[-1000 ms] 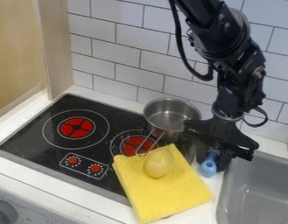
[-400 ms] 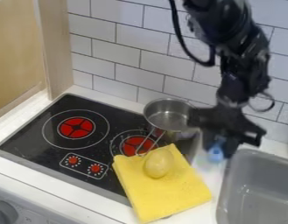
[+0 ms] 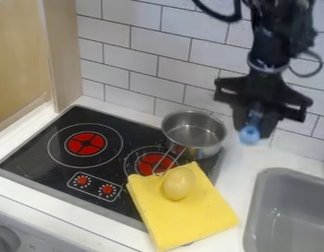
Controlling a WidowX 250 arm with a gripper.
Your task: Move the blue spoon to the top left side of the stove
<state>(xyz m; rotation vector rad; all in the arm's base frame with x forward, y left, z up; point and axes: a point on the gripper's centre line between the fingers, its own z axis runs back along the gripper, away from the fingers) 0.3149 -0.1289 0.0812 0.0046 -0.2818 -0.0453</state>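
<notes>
Blue, probably plastic: likely light, stiff, slightly slippery, hardly fragile. See spoon clamped in hand, raised over bench, right of saucepan in camera view. Best gripped near mid-length to limit swivelling; use firm pressure, avoid pinching either end.

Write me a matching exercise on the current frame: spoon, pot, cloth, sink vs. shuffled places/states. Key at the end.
Things:
1. Spoon
2. Pot
3. Cloth
4. Sink

Places/states:
A. Yellow, lying partly over the stove
B. Grey, at the picture's lower right
C. Silver, at the stove's far right corner
D. Blue, held in the gripper

Pairs: 1-D, 2-C, 3-A, 4-B
</notes>
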